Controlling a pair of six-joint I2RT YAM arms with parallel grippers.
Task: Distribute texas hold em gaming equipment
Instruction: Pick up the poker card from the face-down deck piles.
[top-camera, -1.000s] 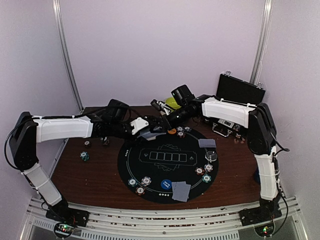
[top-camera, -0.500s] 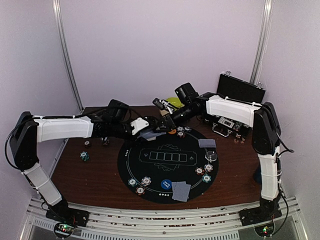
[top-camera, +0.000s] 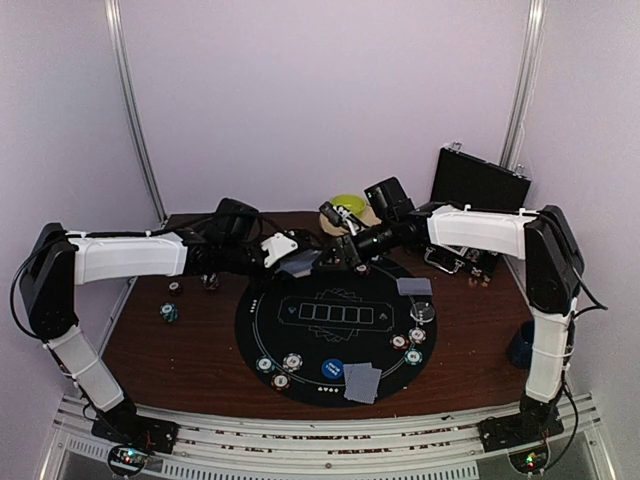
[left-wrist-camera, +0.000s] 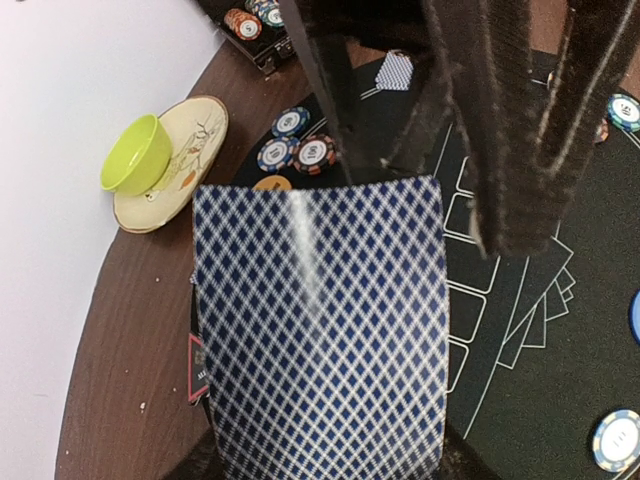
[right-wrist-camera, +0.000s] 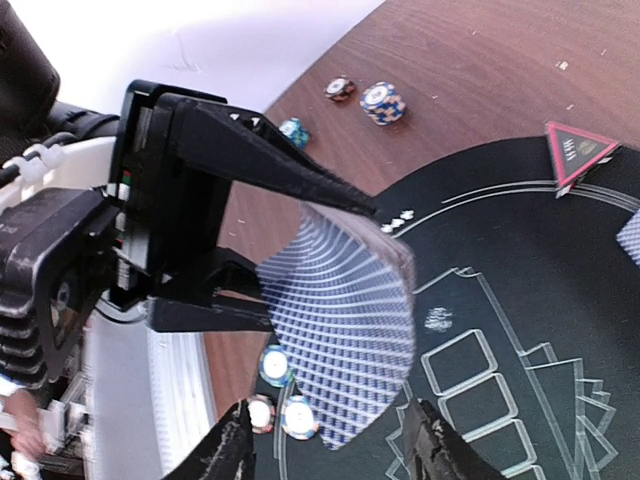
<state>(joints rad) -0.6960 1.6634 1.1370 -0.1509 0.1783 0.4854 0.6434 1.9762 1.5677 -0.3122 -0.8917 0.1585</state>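
The left gripper (top-camera: 300, 262) is clamped on the deck (left-wrist-camera: 320, 330), holding it backs-up in the air over the far-left rim of the mat (top-camera: 300, 345). In the right wrist view the cards splay a little beyond its fingers. The right gripper (top-camera: 345, 250) faces it from the right, just beside the deck. Its fingers (right-wrist-camera: 235, 450) stand apart with nothing pinched between them, and the deck's free corner lies just ahead of the gap.

The step in hand looks like peeling off the top card to deal. To do it well, the right fingers should take that free corner only and nip a single card. The pull should run flat along the deck, away from the left fingers, so the stack does not fan further or slip. The left grip should hold firm.

Below, chips (left-wrist-camera: 295, 140) sit on the mat's far rim, directly under the hand-off. Cards (top-camera: 362, 381) already lie at the near rim and one card (top-camera: 414, 286) at the right rim, with more chips by each. The left rim looks the freest place to deal. The bowl (top-camera: 348, 204) sits close behind the right gripper at the table's (top-camera: 180, 350) far edge, and the case (top-camera: 480, 180) fills the far-right corner. Retreat is therefore easiest toward the mat's centre.
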